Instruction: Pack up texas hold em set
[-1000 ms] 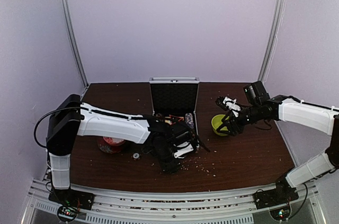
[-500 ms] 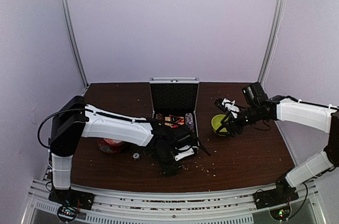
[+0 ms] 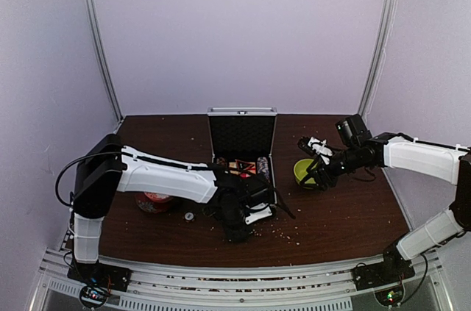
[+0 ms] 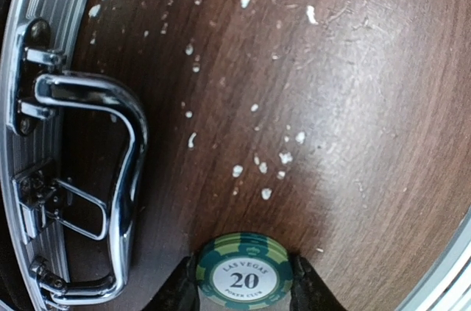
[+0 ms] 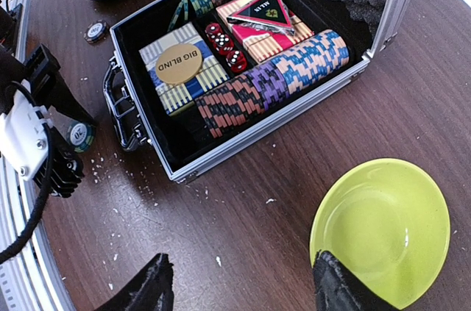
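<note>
The silver case (image 5: 243,131) lies open, holding rows of striped chips (image 5: 276,79), two tan card decks (image 5: 180,68), red dice (image 5: 224,46), a round "Big Blind" button and a triangular button. Just in front of the case handle (image 4: 125,179), low over the table, my left gripper (image 4: 244,290) is shut on a green "20" poker chip (image 4: 244,270), which touches both fingers. Another chip (image 5: 96,29) lies loose on the table left of the case. My right gripper (image 5: 239,285) hovers open and empty to the right of the case, one finger over the lime-green bowl (image 5: 383,230).
A round red tin (image 3: 153,201) stands on the table to the left of the case, under my left arm. White crumbs (image 4: 261,171) are scattered over the dark wooden table (image 3: 338,215) in front of the case. The case lid (image 3: 241,133) stands upright at the back.
My left gripper's jaws have closed in onto the green chip, and the left arm has shifted slightly. The right arm has stayed still.
</note>
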Tool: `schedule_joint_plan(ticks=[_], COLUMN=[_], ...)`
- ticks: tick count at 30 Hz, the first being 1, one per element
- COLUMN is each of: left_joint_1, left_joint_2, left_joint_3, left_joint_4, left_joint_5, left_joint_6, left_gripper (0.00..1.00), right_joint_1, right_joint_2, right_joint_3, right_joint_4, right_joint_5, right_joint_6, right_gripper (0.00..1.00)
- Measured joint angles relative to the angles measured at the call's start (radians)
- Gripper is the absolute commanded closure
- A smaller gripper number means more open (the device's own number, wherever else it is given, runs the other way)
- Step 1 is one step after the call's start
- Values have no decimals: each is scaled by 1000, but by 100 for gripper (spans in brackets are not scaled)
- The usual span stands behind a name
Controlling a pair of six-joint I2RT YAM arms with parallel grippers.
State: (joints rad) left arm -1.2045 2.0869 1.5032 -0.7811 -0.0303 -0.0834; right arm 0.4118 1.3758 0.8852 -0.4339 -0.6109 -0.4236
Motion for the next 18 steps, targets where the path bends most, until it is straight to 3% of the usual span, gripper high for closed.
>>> schedule_joint_plan(ticks=[11,18], left_joint_1=[4,87], left_joint_2=[-63,-200], left_joint_3=[56,-35], left_joint_4=[-58,33], left_joint_5=[-93,-239], left_joint_6=[-24,-107], left_gripper=[64,65], right_joint_1=[0,0], right_joint_2=[6,6], right_joint_3=[0,0], right_joint_4=[-3,-3], right_joint_5=[0,0], right_joint_6=[-9,-15], right_gripper=[34,34])
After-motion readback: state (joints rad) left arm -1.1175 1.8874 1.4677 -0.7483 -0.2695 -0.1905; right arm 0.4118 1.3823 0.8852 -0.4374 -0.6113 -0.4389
